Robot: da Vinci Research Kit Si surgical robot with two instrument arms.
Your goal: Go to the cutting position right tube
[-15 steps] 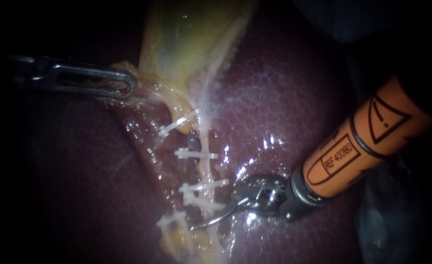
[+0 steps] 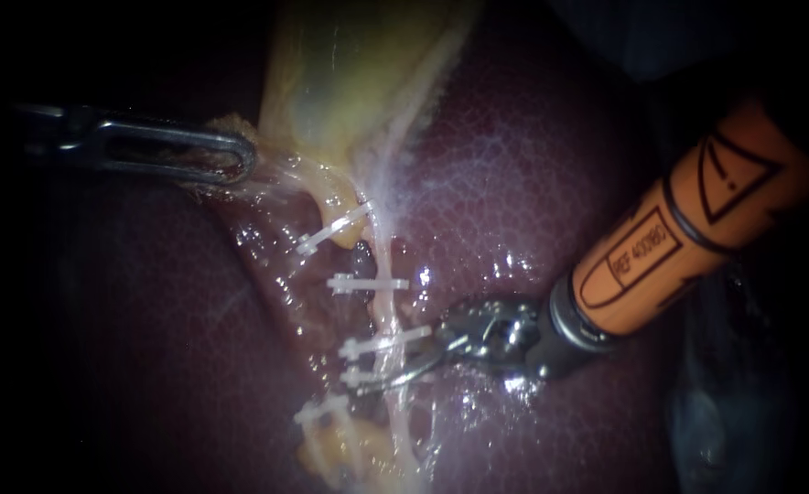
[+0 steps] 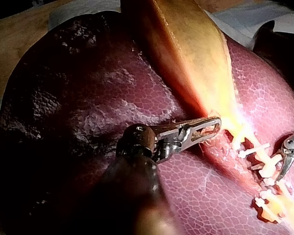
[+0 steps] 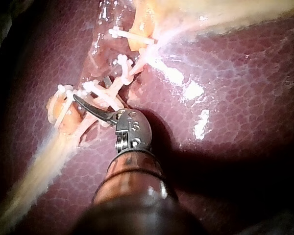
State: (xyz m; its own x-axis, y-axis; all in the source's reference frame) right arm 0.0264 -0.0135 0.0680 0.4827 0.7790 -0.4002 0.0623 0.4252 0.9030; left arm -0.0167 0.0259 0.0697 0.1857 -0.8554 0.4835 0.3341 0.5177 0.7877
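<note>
Between lower clips (image 2: 382,346), right tube (image 2: 384,316) being straddled crosswise by right instrument (image 2: 368,384), end effector narrowly parted, tbh.

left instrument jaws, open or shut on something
Shut on the gallbladder: the left instrument's jaws lie together over tissue at its lower edge, and a thin sheet of it stretches taut toward them in the endoscope view.

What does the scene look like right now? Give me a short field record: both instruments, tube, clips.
left instrument: shut on tissue at the gallbladder's lower end
right instrument: tip lies at the right tube, among the lower clips; contact unclear
clips: several white ones across the tubes
liver: wet, under everything
</note>
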